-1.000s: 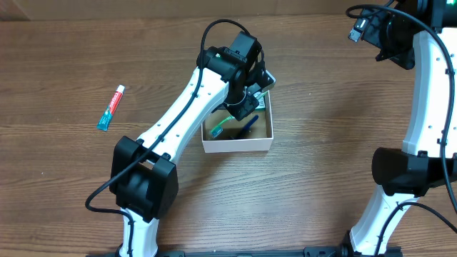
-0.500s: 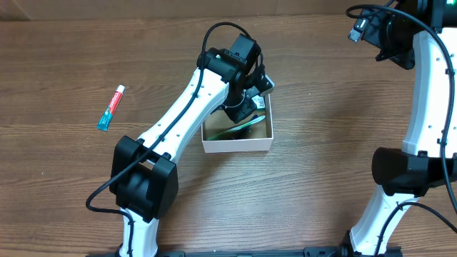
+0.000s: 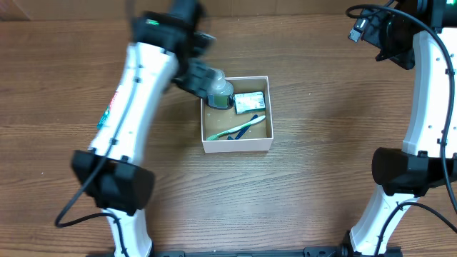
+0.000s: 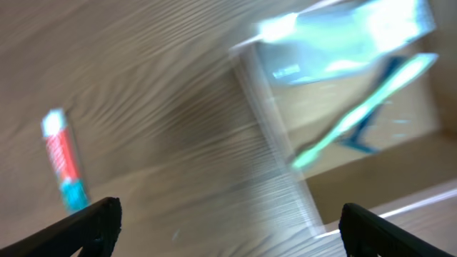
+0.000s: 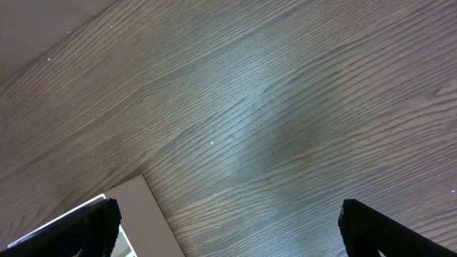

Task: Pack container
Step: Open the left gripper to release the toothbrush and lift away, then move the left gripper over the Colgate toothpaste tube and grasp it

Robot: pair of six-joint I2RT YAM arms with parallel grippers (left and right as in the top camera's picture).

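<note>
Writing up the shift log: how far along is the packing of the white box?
Done: a green toothbrush and a green-and-white packet lie in the container. In hand: nothing; the left tool is open and empty. Left: the toothpaste tube lies on the table, outside the container.

**No lettering can be made out**

The red, white and teal toothpaste tube lies on the table well to the left of the square white cardboard box. It carries print along its red band, but blur smears it past reading. The small green-and-white packet inside that box has markings too small to read.
</note>
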